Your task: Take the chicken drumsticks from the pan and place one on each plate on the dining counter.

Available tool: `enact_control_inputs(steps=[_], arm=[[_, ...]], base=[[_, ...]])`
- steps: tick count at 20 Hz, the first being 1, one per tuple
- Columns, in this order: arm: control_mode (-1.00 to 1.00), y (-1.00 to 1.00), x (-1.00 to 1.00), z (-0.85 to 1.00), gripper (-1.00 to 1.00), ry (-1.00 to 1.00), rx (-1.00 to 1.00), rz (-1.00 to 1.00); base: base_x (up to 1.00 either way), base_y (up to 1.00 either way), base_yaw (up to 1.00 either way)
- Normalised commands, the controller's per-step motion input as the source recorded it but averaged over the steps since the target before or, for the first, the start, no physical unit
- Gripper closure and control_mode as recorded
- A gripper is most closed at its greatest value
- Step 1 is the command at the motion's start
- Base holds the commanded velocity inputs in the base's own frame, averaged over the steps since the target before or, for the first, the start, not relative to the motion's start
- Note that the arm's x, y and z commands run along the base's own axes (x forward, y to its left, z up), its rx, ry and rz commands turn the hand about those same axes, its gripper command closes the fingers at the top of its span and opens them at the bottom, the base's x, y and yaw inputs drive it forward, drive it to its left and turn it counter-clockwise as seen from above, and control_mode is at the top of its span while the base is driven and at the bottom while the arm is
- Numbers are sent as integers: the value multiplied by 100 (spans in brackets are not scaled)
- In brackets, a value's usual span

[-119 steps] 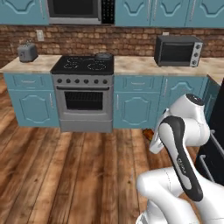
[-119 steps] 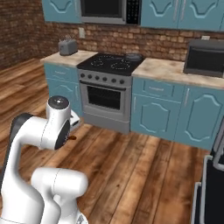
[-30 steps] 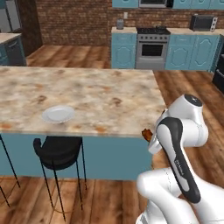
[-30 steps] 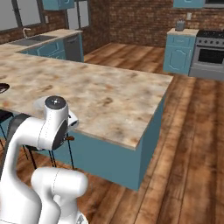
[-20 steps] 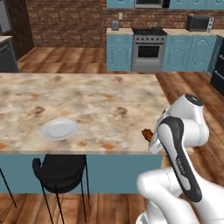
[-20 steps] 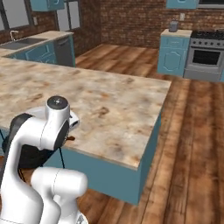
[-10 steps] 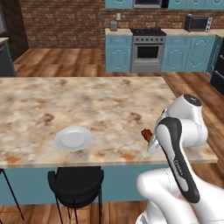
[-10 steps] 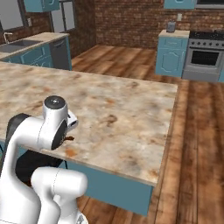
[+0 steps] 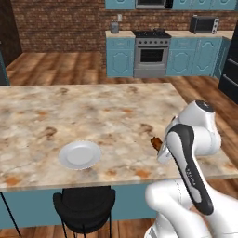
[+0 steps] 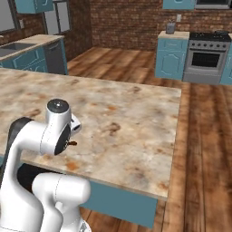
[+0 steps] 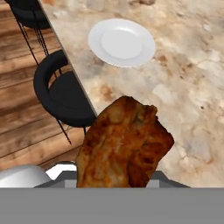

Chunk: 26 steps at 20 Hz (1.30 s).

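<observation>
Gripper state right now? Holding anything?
Gripper: shut on a chicken drumstick, held over the dining counter near the white plate.

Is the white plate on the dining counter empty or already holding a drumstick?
Empty. The plate shows a bare white surface on the dining counter; the drumstick is in the gripper, off to the plate's side.

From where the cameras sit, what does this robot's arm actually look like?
The arm is made of glossy white, rounded shells joined by thick dark bands at the joints. A round dark grey cap with a small light centre tops one joint. No loose cables show. Its fingers are partly hidden.
</observation>
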Motion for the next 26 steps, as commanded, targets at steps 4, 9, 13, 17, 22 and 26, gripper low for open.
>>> enact_control_inputs(steps=[4,9,13,17,22,26], arm=[[-100,51,21,0,100,9,-14,-12],[-100,38,39,4,100,12,-8,-6],[-100,36,50,8,100,19,-5,0],[-100,45,60,1,100,22,-7,7],[-100,83,72,-21,100,31,-17,6],[-100,96,31,-44,100,12,-19,5]], base=[[0,0,0],[0,0,0],[0,0,0],[0,0,0],[0,0,0],[0,0,0]])
